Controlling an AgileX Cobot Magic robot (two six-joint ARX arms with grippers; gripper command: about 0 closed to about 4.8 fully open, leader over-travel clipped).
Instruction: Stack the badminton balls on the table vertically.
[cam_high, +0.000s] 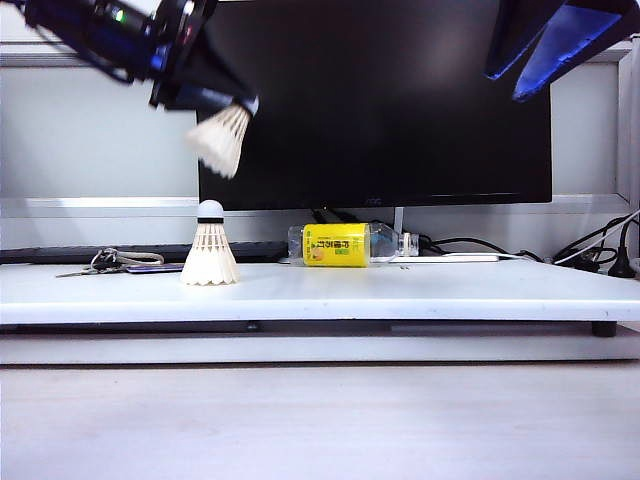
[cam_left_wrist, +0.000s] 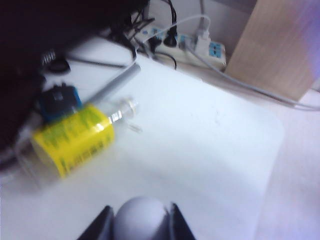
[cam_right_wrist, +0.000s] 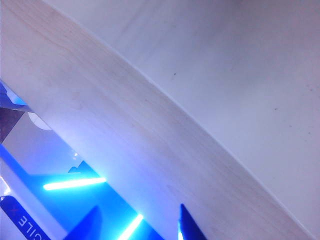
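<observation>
Feathered cone in left tool

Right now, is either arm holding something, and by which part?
Yes. The left gripper grips one shuttlecock by its cork tip, feathers hanging down. The right gripper, raised at upper right, holds nothing.
</observation>
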